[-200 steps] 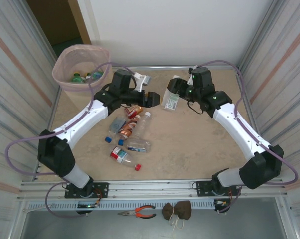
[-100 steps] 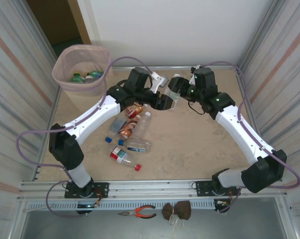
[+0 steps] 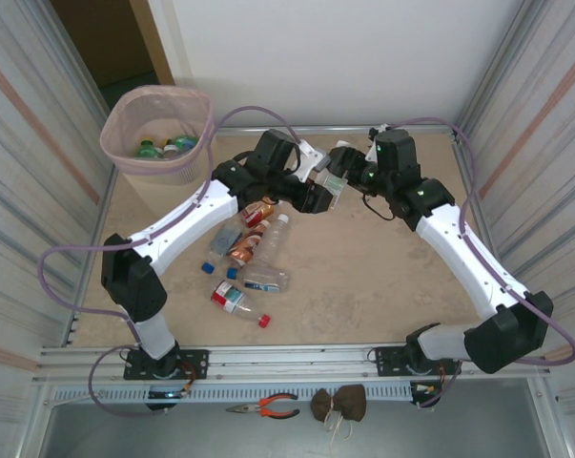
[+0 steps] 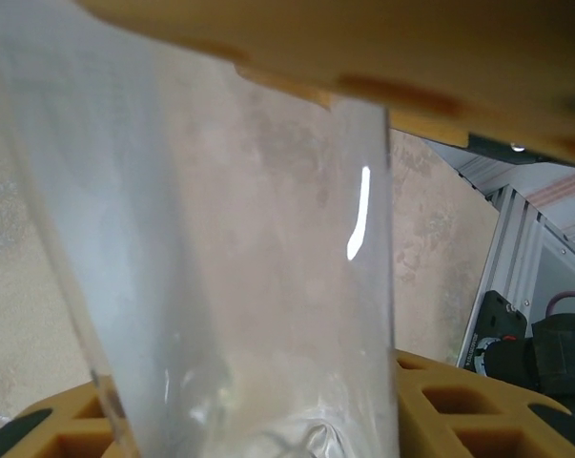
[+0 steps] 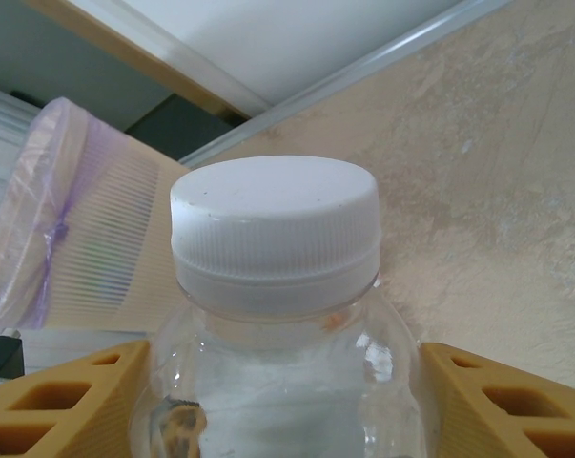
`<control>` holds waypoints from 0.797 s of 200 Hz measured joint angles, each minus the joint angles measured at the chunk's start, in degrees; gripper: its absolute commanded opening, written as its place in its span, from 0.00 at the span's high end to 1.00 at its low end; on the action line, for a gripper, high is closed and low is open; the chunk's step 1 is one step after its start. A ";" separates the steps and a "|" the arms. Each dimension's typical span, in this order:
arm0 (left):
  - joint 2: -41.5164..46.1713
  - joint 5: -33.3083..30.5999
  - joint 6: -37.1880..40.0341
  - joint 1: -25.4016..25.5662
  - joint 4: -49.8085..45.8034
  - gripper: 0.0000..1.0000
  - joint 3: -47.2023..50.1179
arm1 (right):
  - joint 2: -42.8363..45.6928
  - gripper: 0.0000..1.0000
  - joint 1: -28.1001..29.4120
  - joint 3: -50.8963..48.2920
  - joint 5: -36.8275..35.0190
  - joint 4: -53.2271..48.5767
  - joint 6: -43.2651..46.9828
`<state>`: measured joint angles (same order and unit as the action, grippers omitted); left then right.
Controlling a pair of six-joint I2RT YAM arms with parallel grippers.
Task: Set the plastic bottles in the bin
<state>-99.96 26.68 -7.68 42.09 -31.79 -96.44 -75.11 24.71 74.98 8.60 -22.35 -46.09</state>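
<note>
Looking down from above, the two arms meet over the far middle of the sandy-coloured table [image 3: 363, 277]. Between them is a clear plastic bottle with a white ribbed cap [image 3: 332, 185], mostly covered by the black wrist housings, so only a pale sliver and a bit of label can be made out. The right gripper [image 3: 339, 179] reaches it from the right and the left gripper [image 3: 316, 196] from the left; their fingers are hidden from this angle. A beige tapered plastic bin with a pale pink liner [image 3: 154, 170] stands at the far left corner, with green bottles lying inside it [image 3: 163, 148]. A cluster of loose bottles with coloured caps [image 3: 249, 243] lies left of centre, its far end tucked under the left arm.

From the left wrist, the bottle's clear wall [image 4: 220, 248] crosses the frame between the left gripper's two tan fingers at bottom left and bottom right, with a tan finger of the right gripper above [image 4: 411, 57]. The upper finger meets the plastic. Cap and base are cut off, and I cannot tell whether the left gripper has actually clamped it.

From the right wrist, the white cap [image 5: 273, 224] stands upright in the centre. Tan fingers [image 5: 502, 401] press the bottle's shoulders on both sides, so the right gripper is gripping it. The body is cut off at the bottom edge. The bin [image 5: 77, 258] is blurred behind on the left.
</note>
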 measured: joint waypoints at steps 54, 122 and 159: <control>0.02 -0.55 0.02 -0.11 0.26 0.59 -0.20 | 0.35 0.25 -0.15 0.00 -0.04 -0.02 0.07; 1.60 -1.09 0.39 -5.35 -1.05 0.60 -0.31 | 3.32 0.19 -0.72 0.00 -0.48 -0.17 1.01; 4.94 -1.33 0.55 -11.67 -3.45 0.60 -1.46 | 5.62 0.18 -0.76 0.00 -1.27 -0.44 1.99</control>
<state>-95.02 25.34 -7.14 30.41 -35.24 -97.91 -69.49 23.94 74.98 7.33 -22.79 -44.10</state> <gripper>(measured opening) 0.421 0.817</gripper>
